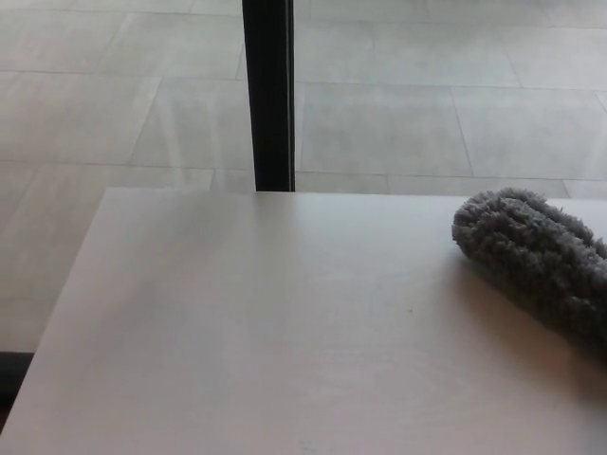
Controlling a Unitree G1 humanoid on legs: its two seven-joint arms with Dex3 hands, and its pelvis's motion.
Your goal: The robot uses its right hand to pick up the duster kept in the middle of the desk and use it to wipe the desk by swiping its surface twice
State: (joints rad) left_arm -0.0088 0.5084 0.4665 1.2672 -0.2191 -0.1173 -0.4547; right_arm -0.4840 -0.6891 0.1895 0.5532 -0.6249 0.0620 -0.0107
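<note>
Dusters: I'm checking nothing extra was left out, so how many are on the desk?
1. The grey fluffy duster lies at the desk's right side, running off the picture's right edge; anything beyond that edge is hidden.

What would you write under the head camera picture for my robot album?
A fluffy grey duster lies on the right side of a pale wooden desk, with no robot hand in sight.
</note>
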